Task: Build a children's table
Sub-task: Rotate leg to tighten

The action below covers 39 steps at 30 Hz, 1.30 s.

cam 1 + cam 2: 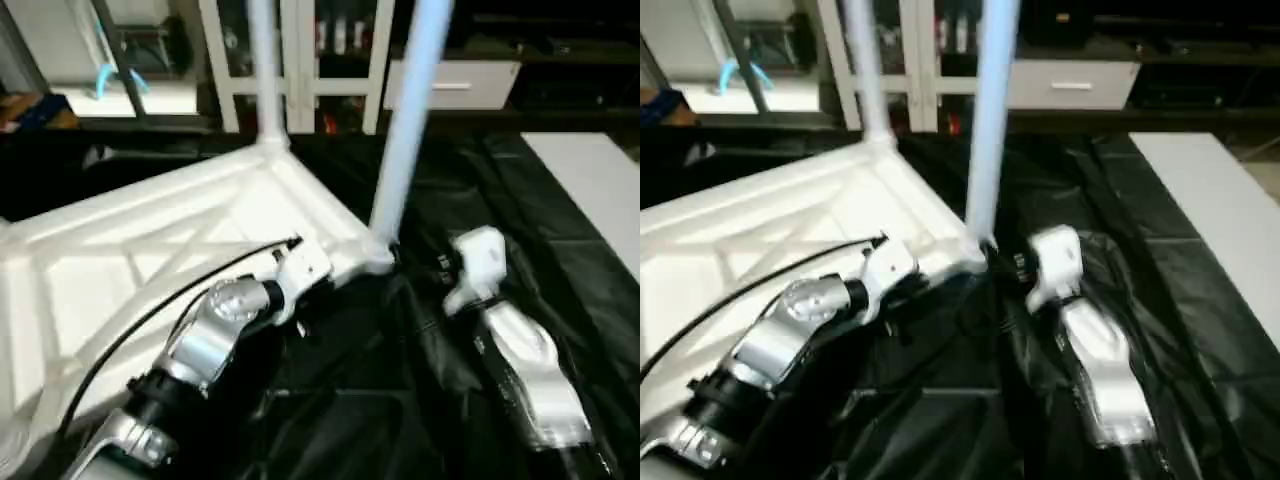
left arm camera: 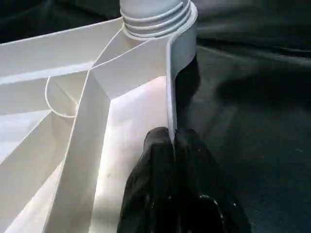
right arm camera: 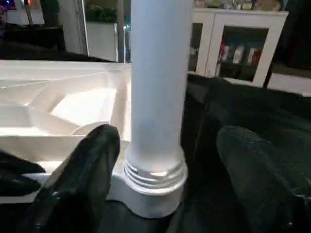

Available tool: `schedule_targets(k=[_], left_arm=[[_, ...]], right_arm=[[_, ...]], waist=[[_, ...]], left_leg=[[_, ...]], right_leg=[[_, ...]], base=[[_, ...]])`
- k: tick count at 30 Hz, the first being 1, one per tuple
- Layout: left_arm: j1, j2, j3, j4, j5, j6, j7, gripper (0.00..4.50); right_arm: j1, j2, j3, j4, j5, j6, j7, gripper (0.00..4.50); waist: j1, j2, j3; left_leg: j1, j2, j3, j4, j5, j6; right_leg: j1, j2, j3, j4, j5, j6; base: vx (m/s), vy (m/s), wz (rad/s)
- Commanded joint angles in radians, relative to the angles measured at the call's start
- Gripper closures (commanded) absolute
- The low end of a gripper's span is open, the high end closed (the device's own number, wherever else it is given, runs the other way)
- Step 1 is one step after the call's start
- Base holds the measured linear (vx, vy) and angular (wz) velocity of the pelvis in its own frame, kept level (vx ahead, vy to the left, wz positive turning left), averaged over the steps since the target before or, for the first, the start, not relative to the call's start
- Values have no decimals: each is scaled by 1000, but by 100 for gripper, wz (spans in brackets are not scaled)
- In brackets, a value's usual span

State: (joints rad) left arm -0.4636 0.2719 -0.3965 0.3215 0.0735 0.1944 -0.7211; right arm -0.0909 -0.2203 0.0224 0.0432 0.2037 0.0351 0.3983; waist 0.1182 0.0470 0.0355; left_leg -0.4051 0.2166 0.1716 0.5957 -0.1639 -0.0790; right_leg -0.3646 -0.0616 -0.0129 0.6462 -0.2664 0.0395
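1. Nearest the robot, its two silver forearms reach forward over a black sheet [image 1: 330, 420] that covers the tabletop.
2. The left gripper [image 2: 174, 145] has its jaws clenched on the thin upright rim of the table top [image 1: 120, 260], one black finger on each side of the wall, just short of the near corner socket.
3. The table top lies upside down on the black sheet, ribbed underside up, taking the left half of the head views; its diagonal ribs run toward the corners.
4. The right gripper [image 3: 165, 160] sits beside the near corner with its jaws released: the two black fingers stand on either side of the near leg [image 1: 405, 130], apart from it, at the level of its threaded base.
5. That near leg stands upright in the corner socket [image 3: 153, 194], a few threads showing above the socket's collar.
6. Farther back, a second leg [image 1: 265, 70] stands upright in the far corner socket of the same edge.
7. To the right, a white flat board [image 1: 595, 190] lies on the black sheet, well apart from the table top.
8. Farthest away stands a white cabinet [image 1: 330, 60] with glass doors.
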Motion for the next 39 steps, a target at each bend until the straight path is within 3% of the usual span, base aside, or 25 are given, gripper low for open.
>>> schedule_targets(k=[1,4,5,6,8,11,13,14,15,16,17,18,19,20,24,25,27,30,31,32,33,35,36,38,39], left_arm=[[-28,-37,-58,-16,-35,-151,-84,450],[-79,-67,-92,63,-14,-281,-111,450],[-84,-69,-94,72,-11,-291,-112,450],[-114,-67,-101,132,11,-358,-124,450],[-125,-64,-94,152,14,-368,-124,450],[-151,-33,-62,203,50,-366,-70,450],[-163,-17,-34,242,66,-371,-17,450],[-163,-17,-22,253,61,-369,-9,450],[-158,-12,-7,258,42,-382,-22,450],[-160,-9,4,277,27,-407,-33,421],[-140,2,23,245,-12,-390,-70,404],[-133,5,30,235,-24,-385,-81,392],[-105,21,53,188,-71,-374,-123,392],[-105,21,53,188,-71,-374,-123,377],[40,91,109,-69,-226,-283,-234,350],[95,124,129,-184,-280,-215,-247,350],[177,177,188,-379,-377,-63,-230,320],[199,189,223,-435,-420,-3,-211,309],[215,195,244,-461,-445,23,-199,307],[276,207,320,-524,-507,78,-149,288],[289,208,335,-532,-515,83,-138,270],[353,211,412,-549,-526,83,-91,268],[388,214,461,-542,-504,69,-59,266],[475,252,566,-553,-480,91,-6,243],[495,265,586,-564,-478,111,-2,228]], right_arm=[[58,-8,-15,-57,19,51,-3,94],[100,3,0,-97,36,96,-7,94],[101,3,2,-100,36,99,-8,94],[101,7,20,-129,36,130,-16,94],[95,7,25,-138,35,136,-18,94],[67,-3,42,-153,32,167,1,94],[55,-15,46,-159,41,190,29,94],[53,-18,45,-158,44,193,39,94],[49,-19,48,-152,42,195,43,94],[46,-18,51,-151,39,201,42,89],[45,-18,54,-153,41,209,42,86],[45,-18,55,-154,41,212,43,86],[42,-17,60,-157,42,222,45,86],[42,-17,60,-157,42,222,45,86],[31,-19,70,-150,40,223,60,86],[20,-17,63,-133,41,213,66,86],[0,-12,50,-107,39,207,61,86],[-8,-11,49,-106,41,207,62,86],[-13,-11,49,-103,40,205,63,86],[-30,-15,51,-85,36,196,72,86],[-33,-16,51,-81,35,194,74,86],[-49,-22,52,-60,28,180,79,86],[-60,-23,50,-51,28,171,82,86],[-91,-18,32,-33,41,151,99,86],[-97,-16,26,-29,50,150,107,86]], waist=[[-10,-1,-54],[-2,5,-56],[-6,-1,-54],[-7,11,-55],[-19,16,-58],[-28,11,-62],[-35,-6,-62],[-33,3,-61],[-38,-15,-60],[-37,-9,-61],[-41,-35,-59],[-39,-20,-60],[-41,-35,-59],[-40,-23,-60],[-45,-21,-57],[-54,-37,-54],[-54,-31,-49],[-49,-30,-42],[-50,-34,-37],[-50,-57,-35],[-53,-49,-31],[-58,-45,-34],[-60,-75,-34],[-62,-76,-41],[-59,-68,-42]], left_leg=[[39,9,-6,-68,-205,-15],[38,6,-7,-69,-228,-19],[35,2,-6,-70,-224,-13],[30,-1,-9,-71,-203,-5],[29,1,-10,-70,-202,-3],[25,0,-9,-65,-162,12],[22,-2,-6,-61,-140,34],[24,-2,-6,-61,-136,40],[21,0,-4,-60,-128,48],[20,1,-6,-60,-117,50],[19,-1,-1,-58,-108,67],[19,0,-3,-59,-92,77],[19,1,0,-57,-94,83],[20,6,-3,-60,-93,83],[24,11,-5,-64,-100,73],[22,10,-1,-67,-121,72],[30,11,4,-69,-166,67],[40,13,6,-76,-243,18],[32,10,4,-83,-251,4],[33,12,5,-84,-271,-8],[27,10,2,-89,-283,-15],[31,9,3,-87,-283,-29],[30,9,6,-85,-274,-23],[26,8,2,-82,-210,-10],[31,7,0,-82,-191,-11]], right_leg=[[18,-46,27,-90,109,-151],[18,-49,25,-87,87,-152],[18,-50,24,-90,69,-144],[19,-53,24,-90,56,-136],[19,-55,23,-88,64,-133],[23,-56,21,-80,143,-147],[27,-53,19,-79,171,-151],[24,-57,19,-79,157,-157],[27,-56,19,-79,163,-165],[28,-58,19,-73,171,-171],[28,-56,19,-77,176,-176],[27,-61,18,-71,173,-186],[26,-59,18,-73,170,-191],[23,-63,17,-69,159,-211],[19,-58,14,-61,191,-230],[20,-54,14,-65,181,-227],[10,-53,15,-70,105,-237],[3,-52,19,-79,-28,-225],[7,-51,19,-83,-65,-206],[8,-54,20,-83,-97,-193],[10,-57,20,-86,-131,-187],[7,-54,22,-90,-134,-163],[8,-50,22,-95,-130,-152],[13,-50,21,-85,-49,-135],[9,-45,18,-81,-5,-128]], base=[[0,0,0],[0,0,0],[0,0,0],[0,0,0],[0,0,0],[0,0,0],[0,0,0],[0,0,0],[0,0,0],[0,0,0],[0,0,0],[0,0,0],[0,0,0],[0,0,0],[0,0,0],[0,0,0],[0,0,0],[0,0,0],[0,0,0],[0,0,0],[0,0,0],[0,0,0],[0,0,0],[0,0,0],[0,0,0]])
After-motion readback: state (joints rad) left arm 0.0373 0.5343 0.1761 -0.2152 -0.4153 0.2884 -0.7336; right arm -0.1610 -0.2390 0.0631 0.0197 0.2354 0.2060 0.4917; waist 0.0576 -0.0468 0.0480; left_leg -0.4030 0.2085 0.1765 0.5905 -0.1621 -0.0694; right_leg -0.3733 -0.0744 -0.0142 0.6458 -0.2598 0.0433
